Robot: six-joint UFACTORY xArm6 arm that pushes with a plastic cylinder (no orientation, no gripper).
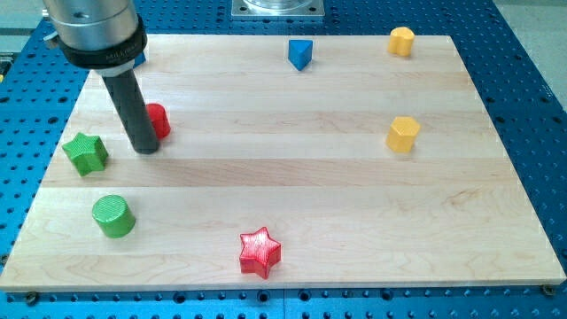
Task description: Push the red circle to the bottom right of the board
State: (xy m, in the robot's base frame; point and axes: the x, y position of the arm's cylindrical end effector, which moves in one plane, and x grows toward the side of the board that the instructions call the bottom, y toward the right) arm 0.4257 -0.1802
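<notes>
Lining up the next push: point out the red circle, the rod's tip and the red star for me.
red circle (160, 119), camera view, its visible right part beside the rod.
my tip (145, 148), camera view, the rod's very bottom end.
red star (259, 252), camera view, middle of its top face.

The surface (292, 177) is a pale wooden board. It carries a red circle (159, 120), green star (86, 152), green cylinder (113, 216) and red star (260, 252). Toward the view's top and right sit a blue block (300, 54) and two yellow blocks (401, 42) (403, 135).
</notes>
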